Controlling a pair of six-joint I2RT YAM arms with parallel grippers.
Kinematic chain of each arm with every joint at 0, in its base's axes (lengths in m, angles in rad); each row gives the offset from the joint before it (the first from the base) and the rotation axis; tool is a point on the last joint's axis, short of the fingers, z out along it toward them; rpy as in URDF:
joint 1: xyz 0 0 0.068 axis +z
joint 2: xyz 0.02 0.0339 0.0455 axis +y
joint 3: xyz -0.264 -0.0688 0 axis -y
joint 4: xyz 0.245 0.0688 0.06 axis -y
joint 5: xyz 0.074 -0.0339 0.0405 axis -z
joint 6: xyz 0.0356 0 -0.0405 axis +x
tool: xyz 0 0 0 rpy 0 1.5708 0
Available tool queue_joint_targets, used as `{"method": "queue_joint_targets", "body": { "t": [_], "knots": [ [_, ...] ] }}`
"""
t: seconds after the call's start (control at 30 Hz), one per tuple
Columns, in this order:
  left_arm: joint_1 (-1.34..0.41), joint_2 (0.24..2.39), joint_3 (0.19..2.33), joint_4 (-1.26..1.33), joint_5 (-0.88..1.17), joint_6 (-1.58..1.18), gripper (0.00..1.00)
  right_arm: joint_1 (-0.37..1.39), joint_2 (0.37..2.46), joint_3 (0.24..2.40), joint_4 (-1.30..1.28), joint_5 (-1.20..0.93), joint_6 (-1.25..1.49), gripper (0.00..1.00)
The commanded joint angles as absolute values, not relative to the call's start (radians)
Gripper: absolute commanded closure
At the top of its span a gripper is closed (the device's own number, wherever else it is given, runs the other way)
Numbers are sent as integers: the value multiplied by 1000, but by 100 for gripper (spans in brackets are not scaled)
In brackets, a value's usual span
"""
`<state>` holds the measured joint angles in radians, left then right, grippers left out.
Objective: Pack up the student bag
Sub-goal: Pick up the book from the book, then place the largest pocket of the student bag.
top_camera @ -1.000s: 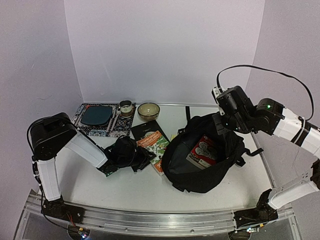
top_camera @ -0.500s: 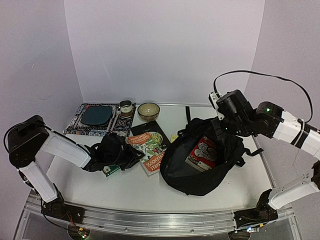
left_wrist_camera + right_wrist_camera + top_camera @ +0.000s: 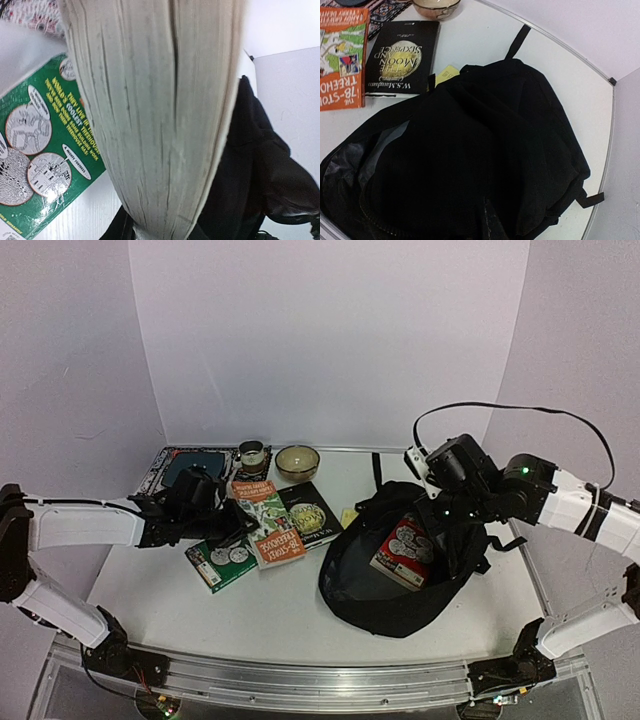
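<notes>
The student bag [image 3: 395, 585] lies open at the right of the table, with a red book [image 3: 405, 550] inside. It fills the right wrist view [image 3: 485, 150]. My right gripper [image 3: 437, 502] is at the bag's far rim and holds the fabric up; its fingers are lost against the black cloth in the right wrist view. My left gripper [image 3: 232, 525] is shut on an orange and green book [image 3: 268, 523], held above the table left of the bag. That book's page edge [image 3: 150, 110] fills the left wrist view. A green book [image 3: 222, 560] lies under it on the table.
A black book [image 3: 312, 506] lies between the held book and the bag, with a yellow note [image 3: 348, 515] beside it. A patterned mat [image 3: 180, 470], a cup [image 3: 252, 455] and a bowl [image 3: 297, 462] stand along the back wall.
My left arm has stretched out to the left and back, carrying the orange book away from the bag and uncovering the green book. My right gripper has shifted a little left with the rim.
</notes>
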<state>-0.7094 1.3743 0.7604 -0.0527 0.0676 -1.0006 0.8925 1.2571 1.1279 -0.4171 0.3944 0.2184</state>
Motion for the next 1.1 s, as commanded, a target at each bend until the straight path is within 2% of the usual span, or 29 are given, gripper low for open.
{"method": "queue_joint_targets", "body": {
  "t": [0.0,0.17,0.27,0.6,0.63,0.87,1.07],
  "knots": [
    [-669,1298,895,-103,161,-857,100,890,1292,1100,-431,258,261,89],
    [-631,1304,983,-166,267,-778,100,890,1327,1125,-431,149,283,70],
    [-604,1317,1042,-193,332,-736,100,889,1343,1153,-431,91,276,49],
    [-533,1374,1165,-227,527,-670,100,875,1460,1313,-431,-188,285,5],
    [-533,1383,1173,-230,540,-666,100,873,1468,1332,-431,-210,287,2],
    [-533,1418,1241,-230,694,-616,100,786,1516,1409,-393,-279,340,2],
    [-551,1444,1289,-230,835,-561,100,661,1556,1389,-229,-457,465,2]
  ]
}}
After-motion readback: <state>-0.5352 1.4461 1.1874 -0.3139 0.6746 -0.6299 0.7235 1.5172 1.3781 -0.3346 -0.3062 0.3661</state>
